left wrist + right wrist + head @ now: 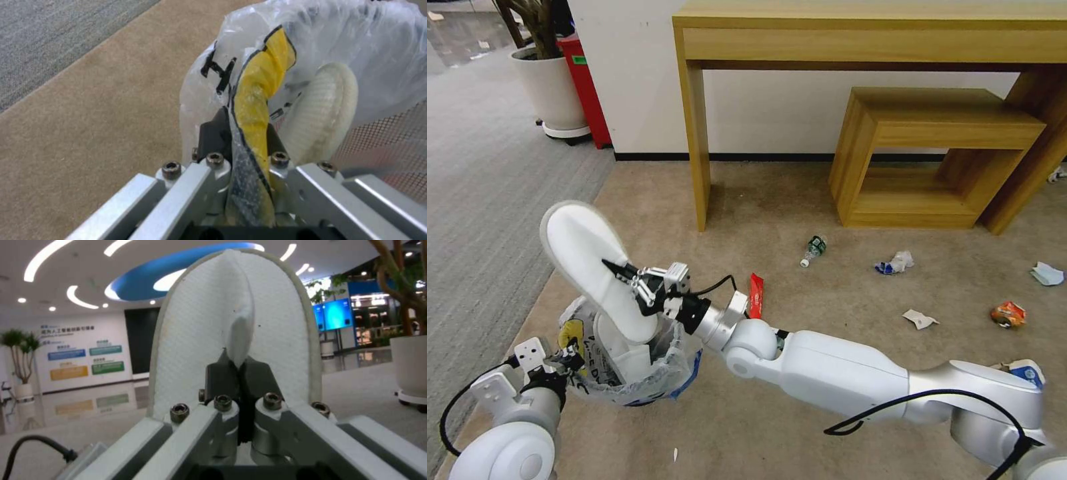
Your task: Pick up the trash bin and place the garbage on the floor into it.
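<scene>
White waffle cloth, pinched into a ridge, is all that the right gripper point(240, 368) holds of the slipper point(590, 263): its jaws are clamped on a thin fold, and the slipper stands tilted just above the trash bin point(627, 363), its lower end at the rim. The left gripper point(242, 140) is closed on the bin's plastic liner at the left rim, holding the bin up off the beige carpet point(800, 427). A second slipper point(322, 110) already lies inside the bin, so the one in hand may catch on it or hang over the rim and tip out. The liner could also slip or tear, since the grip seems to be on film more than on the rim. Beyond the bin, a red wrapper point(756, 295), a small bottle point(813, 250) and crumpled paper point(896, 263) lie on the carpet. The arm hides the bin's far side, and its depth cannot be made out.
</scene>
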Tool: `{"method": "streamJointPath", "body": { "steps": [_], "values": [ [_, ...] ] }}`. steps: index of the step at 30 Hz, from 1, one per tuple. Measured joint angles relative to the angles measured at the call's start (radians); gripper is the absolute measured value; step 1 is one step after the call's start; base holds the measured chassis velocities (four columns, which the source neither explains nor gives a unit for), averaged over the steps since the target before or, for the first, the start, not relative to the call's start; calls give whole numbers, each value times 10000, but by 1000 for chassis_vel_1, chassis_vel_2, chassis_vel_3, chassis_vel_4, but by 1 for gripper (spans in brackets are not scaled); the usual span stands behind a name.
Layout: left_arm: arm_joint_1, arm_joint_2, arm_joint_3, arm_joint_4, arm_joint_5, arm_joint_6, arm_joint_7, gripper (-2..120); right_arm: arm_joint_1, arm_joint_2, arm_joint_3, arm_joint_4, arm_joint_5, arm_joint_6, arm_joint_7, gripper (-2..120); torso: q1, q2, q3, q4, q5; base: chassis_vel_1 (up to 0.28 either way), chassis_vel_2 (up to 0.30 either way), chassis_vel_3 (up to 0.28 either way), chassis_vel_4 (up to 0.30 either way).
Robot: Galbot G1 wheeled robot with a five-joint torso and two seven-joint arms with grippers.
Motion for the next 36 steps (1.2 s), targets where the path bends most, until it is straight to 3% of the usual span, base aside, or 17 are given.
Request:
{"method": "streamJointPath", "body": {
  "steps": [11, 22, 25, 36],
  "values": [
    [31, -2, -28, -150, -83, -4, 5, 3, 273, 596, -619, -1088, -177, 248, -306, 0, 0, 0, 0, 0, 1, 0, 0, 0, 0],
    [10, 22, -35, -192, -126, -12, 8, 3, 182, 599, -742, -1465, -618, 351, -358, 0, 0, 0, 0, 0, 2, 0, 0, 0, 0],
    [2, 13, -31, -192, -127, -19, 8, 3, 145, 538, -699, -1464, -741, 354, -360, 6, 0, 0, 0, -1, 2, 0, 0, 0, 0],
    [-9, 35, -48, -140, -128, -46, 16, 3, 92, 312, -459, -1318, -1091, 426, -342, 45, 0, 0, 0, -1, 2, 0, 0, 0, 0]
  ]
}}
